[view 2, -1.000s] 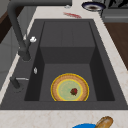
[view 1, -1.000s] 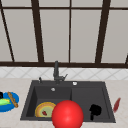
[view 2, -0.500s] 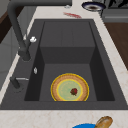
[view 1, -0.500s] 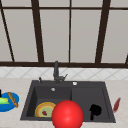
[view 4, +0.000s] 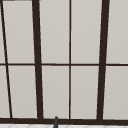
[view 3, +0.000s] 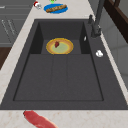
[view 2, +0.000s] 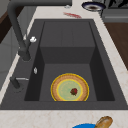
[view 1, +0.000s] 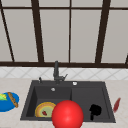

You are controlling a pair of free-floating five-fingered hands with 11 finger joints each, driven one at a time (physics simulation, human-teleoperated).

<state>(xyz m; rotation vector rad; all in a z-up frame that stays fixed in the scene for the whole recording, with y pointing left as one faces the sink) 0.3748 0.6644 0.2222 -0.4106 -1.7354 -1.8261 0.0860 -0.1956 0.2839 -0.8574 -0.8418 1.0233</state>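
The right robot hand point(view 1: 95, 110) hangs in front of the right, flat half of the dark sink point(view 1: 29, 100), as the front view shows it. It appears as a compact black shape, and it is not possible to tell if it is spread or closed; nothing is seen inside it. Just beside it, on its left in the picture, is a big red ball point(view 1: 67, 115), smooth and round, which covers the front edge of the sink. A small gap seems to separate the robot hand and the ball, so they look apart, not touching.

In the left, deeper basin lies a yellow-rimmed plate point(view 2: 70, 87) with a small red piece point(view 2: 74, 91) on it. The tap point(view 1: 56, 71) stands behind the basin. On the worktop point(view 1: 15, 86) at the left sits a blue plate point(view 1: 6, 103) with a piece of bread point(view 1: 12, 99), and at the right lies a long red thing point(view 1: 116, 104), well apart from the robot hand.

As a judgement: the ball is wide and slippery in form, so a good grasp needs the robot hand well spread, coming from the side at the middle height of the ball, with the palm close to its surface before closing. A touch off the centre would probably push it away to the left.
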